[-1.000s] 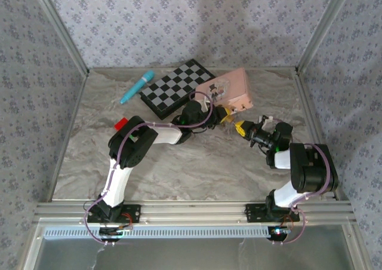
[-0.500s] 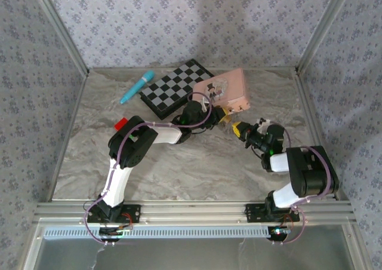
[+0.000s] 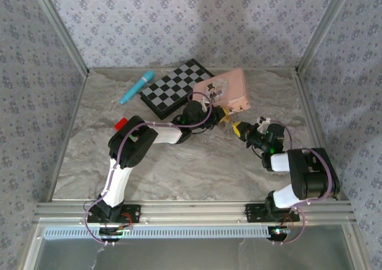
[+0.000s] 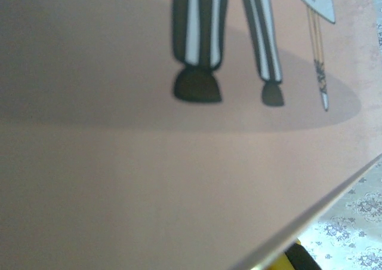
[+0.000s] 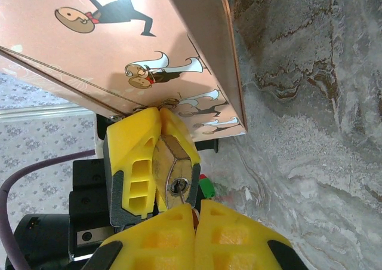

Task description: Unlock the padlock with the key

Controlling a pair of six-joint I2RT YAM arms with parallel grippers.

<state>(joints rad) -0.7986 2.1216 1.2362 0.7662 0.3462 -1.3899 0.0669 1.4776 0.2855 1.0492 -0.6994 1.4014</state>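
In the right wrist view the small brass padlock (image 5: pixel 174 156) faces me keyhole first, clamped between the yellow fingers (image 5: pixel 132 156) of my left gripper (image 3: pixel 223 115). Just below it my right gripper (image 5: pixel 196 206) is shut on the key (image 5: pixel 182 196). The key's thin blade reaches into the keyhole, and its head is hidden between my pads. From above, the two grippers meet tip to tip in front of the pink picture tin (image 3: pixel 225 89), the right gripper (image 3: pixel 238 127) coming from the right. The left wrist view looks closely at the tin's printed lid (image 4: pixel 179 162).
A folded chessboard (image 3: pixel 177 87) lies left of the tin, with a teal marker (image 3: pixel 137 86) further left. A small red thing (image 3: pixel 121 124) sits by the left arm's elbow. Patterned walls close in the table on three sides. Open marble surface lies in front of both grippers.
My right gripper has edged left and a little nearer to me, closing up on the left gripper, and its forearm has swung. The left arm has stayed where it was.
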